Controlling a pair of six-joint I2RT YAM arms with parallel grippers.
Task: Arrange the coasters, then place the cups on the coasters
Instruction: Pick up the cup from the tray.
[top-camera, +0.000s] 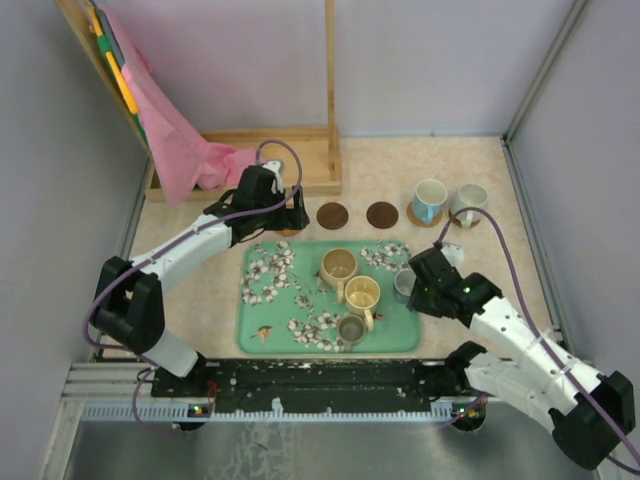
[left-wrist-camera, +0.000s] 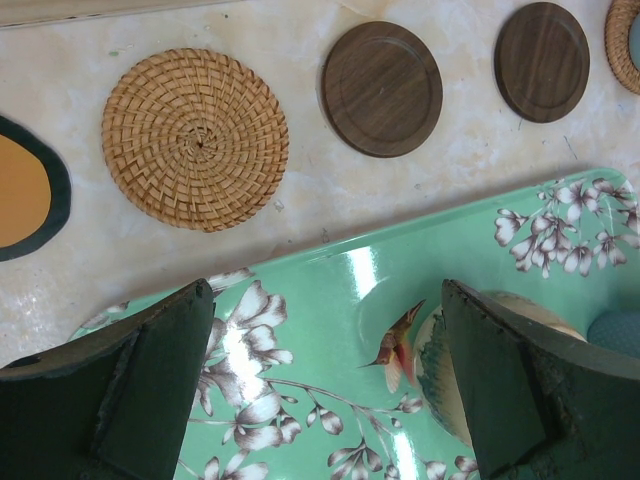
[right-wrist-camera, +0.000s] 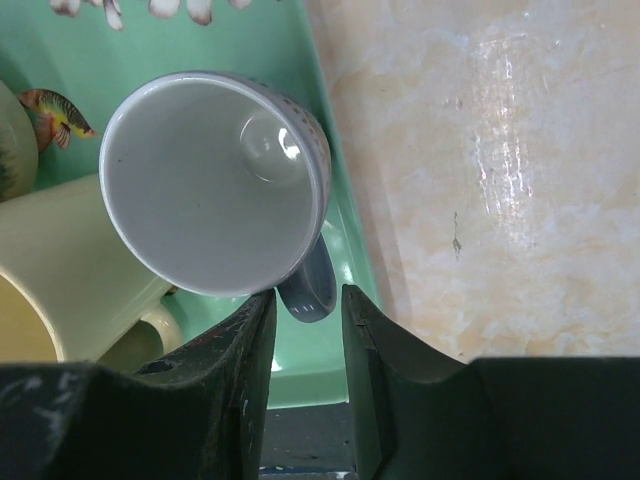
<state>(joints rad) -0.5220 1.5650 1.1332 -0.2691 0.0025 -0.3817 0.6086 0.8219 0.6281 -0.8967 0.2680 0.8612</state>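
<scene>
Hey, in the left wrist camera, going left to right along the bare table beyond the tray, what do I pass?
An orange disc with a dark rim, cut off at the edge → woven coaster → dark brown coaster → second dark brown coaster → sliver of another woven coaster.

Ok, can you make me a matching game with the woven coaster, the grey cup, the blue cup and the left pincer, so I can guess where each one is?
Things
1. woven coaster
2. grey cup
3. pale blue cup
4. left pincer

Places or states
A. its handle sits inside the right pincer
B. wide open above the green tray
C. lying bare on the table
D. standing on a tan coaster at the back

Pairs: 1-C, 2-A, 3-D, 4-B
</scene>
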